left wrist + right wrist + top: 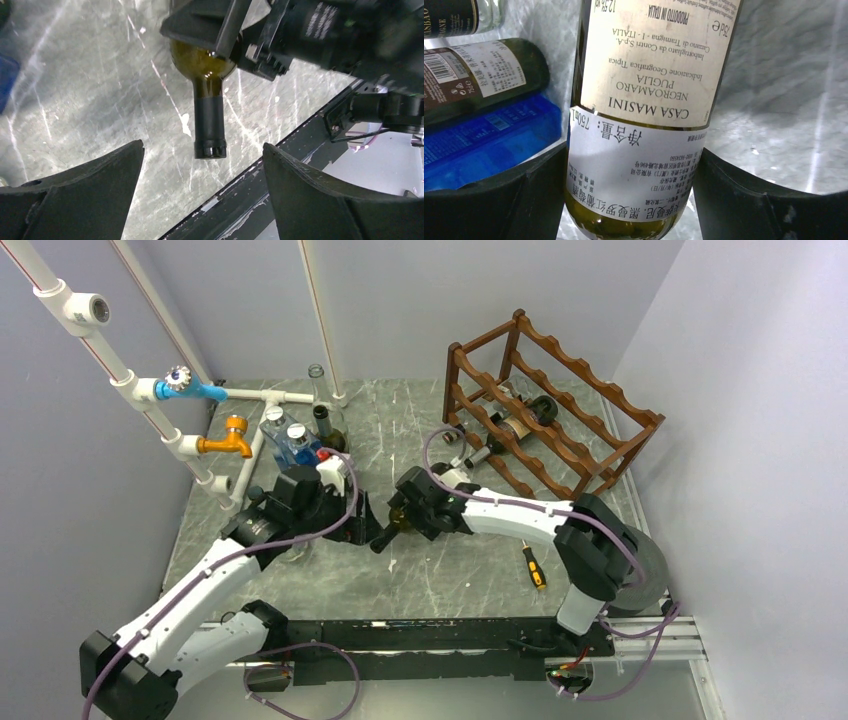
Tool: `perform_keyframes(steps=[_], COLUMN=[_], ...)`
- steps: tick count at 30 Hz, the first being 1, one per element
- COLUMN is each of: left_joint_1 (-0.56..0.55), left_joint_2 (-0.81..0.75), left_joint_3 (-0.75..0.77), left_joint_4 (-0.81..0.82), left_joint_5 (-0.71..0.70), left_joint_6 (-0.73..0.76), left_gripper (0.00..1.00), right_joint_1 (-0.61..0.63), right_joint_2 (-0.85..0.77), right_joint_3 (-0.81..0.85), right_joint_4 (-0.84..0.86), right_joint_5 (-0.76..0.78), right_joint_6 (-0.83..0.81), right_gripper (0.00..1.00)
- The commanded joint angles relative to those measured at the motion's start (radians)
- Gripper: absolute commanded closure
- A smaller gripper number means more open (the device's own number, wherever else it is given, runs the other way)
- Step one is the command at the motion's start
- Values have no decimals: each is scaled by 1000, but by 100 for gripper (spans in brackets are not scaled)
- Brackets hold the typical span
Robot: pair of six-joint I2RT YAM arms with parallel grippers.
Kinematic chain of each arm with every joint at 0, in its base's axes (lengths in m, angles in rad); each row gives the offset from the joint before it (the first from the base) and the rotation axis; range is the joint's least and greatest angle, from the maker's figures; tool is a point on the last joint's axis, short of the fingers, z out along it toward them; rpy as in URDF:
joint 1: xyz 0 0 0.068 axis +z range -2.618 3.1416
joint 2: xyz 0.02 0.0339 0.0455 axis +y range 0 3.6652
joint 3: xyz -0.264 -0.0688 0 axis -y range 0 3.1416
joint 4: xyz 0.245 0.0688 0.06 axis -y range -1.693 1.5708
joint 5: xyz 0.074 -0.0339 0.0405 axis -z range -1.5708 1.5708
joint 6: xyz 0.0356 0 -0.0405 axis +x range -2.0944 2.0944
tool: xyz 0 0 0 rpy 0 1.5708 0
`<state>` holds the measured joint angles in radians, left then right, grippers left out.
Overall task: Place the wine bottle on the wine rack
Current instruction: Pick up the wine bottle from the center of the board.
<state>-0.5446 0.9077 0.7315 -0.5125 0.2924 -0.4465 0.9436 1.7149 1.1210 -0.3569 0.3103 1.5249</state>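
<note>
The wine bottle (pixel 392 525), dark green glass with a white label (pixel 644 100), is off the table between both arms, its black-capped neck (pixel 210 120) pointing to the near left. My right gripper (pixel 420 505) is shut on its body, with both fingers (pixel 744 200) pressed against the label's sides. My left gripper (pixel 202 165) is open just beyond the neck's tip, its fingers (pixel 100 190) apart and touching nothing. The dark reddish-brown wine rack (pixel 560 410) stands at the back right with a bottle (pixel 515 425) lying in it.
Several bottles (pixel 325 420) and a square blue bottle (pixel 300 450) stand at the back left by white pipes with taps (pixel 225 435). A screwdriver (pixel 533 567) lies near the right arm's base. A green bottle (pixel 484 75) stands beside the blue bottle (pixel 489 140).
</note>
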Motion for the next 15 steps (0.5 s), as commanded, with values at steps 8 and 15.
perform_keyframes(steps=[8, 15], left_joint_1=[-2, -3], left_joint_2=[-19, 22], left_joint_3=[341, 571], left_joint_4=[-114, -56], left_joint_5=[-83, -175], left_joint_6=[122, 155], left_gripper=[4, 3], right_joint_1=[36, 43], right_joint_2=[-171, -228], right_joint_3=[-88, -142], right_joint_4=[56, 130], right_joint_5=[157, 209], right_joint_6=[-31, -100], right_gripper=[100, 100])
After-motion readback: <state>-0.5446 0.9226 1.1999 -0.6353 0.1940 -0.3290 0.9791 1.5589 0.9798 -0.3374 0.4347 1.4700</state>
